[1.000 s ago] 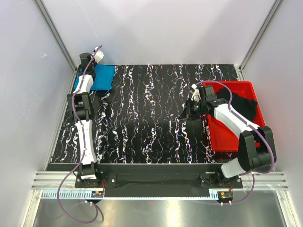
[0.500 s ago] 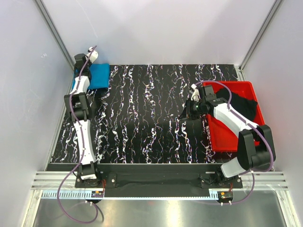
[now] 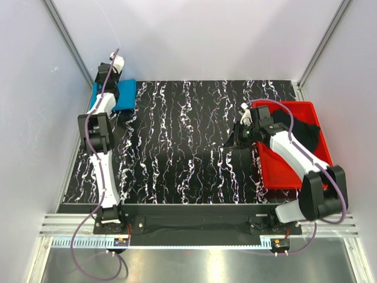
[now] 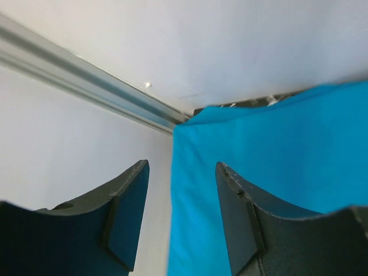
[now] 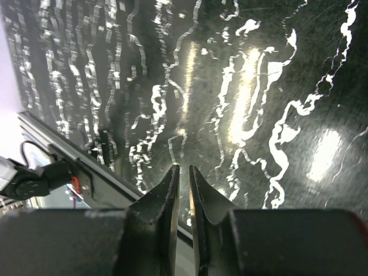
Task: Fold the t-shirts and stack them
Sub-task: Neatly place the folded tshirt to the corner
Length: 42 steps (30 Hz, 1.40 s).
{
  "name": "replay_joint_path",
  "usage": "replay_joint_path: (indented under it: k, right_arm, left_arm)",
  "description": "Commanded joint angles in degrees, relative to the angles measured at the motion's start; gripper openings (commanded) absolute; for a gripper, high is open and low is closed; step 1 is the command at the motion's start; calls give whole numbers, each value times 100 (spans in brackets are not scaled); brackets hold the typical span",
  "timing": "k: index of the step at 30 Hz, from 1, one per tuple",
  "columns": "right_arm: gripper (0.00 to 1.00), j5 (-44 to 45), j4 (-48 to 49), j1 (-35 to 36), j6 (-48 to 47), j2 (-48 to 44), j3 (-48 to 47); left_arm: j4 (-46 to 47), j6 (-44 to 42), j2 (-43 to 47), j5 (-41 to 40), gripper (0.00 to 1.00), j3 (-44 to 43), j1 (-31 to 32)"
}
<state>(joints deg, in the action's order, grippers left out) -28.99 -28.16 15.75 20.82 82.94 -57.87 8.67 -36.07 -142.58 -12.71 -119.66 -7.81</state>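
A black table (image 3: 188, 147) veined with white fills most of the top view. A red tray (image 3: 283, 183) sits on its right side, and the black shirt (image 3: 303, 131) lies bunched in the tray's far half. The blue shirt (image 3: 125, 94) lies folded flat at the table's far left corner, close to the walls.

The left arm reaches along the left edge to that corner, where the left gripper (image 3: 106, 73) is at the blue shirt's left edge. In its wrist view the left gripper (image 4: 181, 172) has its jaws well apart, nothing clamped, with the edge of the blue shirt (image 4: 276, 172) running behind the gap.

The right gripper (image 3: 235, 140) hangs over bare table just left of the tray. Its wrist view shows the jaws (image 5: 183, 169) drawn to a thin slit with nothing in it.
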Motion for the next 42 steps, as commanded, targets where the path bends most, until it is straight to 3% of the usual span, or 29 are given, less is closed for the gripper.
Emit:
replay_joint_path:
  k: [1,5,7,9,14,15,20,22,25,26,30,31,33,35,38,42]
  right_arm:
    - [19,104,-172,34,211,-690,-76]
    - [21,297,-654,34,142,-981,-216]
    - [22,490,-909,34,37,-1069,-321]
    - [23,570,-1068,34,1,-1148,-392]
    - [24,571,-1165,34,80,-1473,-208]
    - [25,579,-1069,34,124,-1656,-42]
    - [27,729,-648,34,423,-2062,486]
    - [27,606,-113,42,615,-2237,881]
    - [29,719,775,42,914,-2606,1514]
    - [31,720,986,34,959,-2685,1663]
    - [60,544,2669,42,1284,-2897,2698]
    - [80,413,3067,51,1458,-2915,2884]
    - [99,368,3840,42,1713,-2976,3349]
    - [100,456,4151,51,1846,-3142,3632]
    - [100,614,4626,77,2075,-4123,4343]
    - [100,974,4065,113,2321,-5487,5055]
  left_arm:
    - [577,1478,1679,-302,55,616,376]
    - [66,3320,2936,303,59,1426,658]
    - [-406,4260,3613,760,77,1707,746]
    - [-716,4757,4287,1303,81,2225,1052]
    - [-1112,4953,5687,1868,83,3570,2045]
    - [-1226,4935,5880,2069,98,3964,2369]
    - [-982,5812,7515,2413,99,5959,2996]
    - [-551,6146,7893,2659,99,6879,3207]
    - [-226,6340,8535,2668,99,7586,3514]
    - [-95,6445,8841,2712,99,7998,3550]
    - [740,6780,10087,2495,99,9379,3629]
    - [1011,6876,10336,2397,99,9634,3629]
    - [1128,6982,11194,2230,99,10329,3629]
    - [1146,7289,11777,2194,99,10751,3620]
    - [1251,7965,12919,2238,99,11612,3629]
    - [806,8599,14589,2291,99,12527,3638]
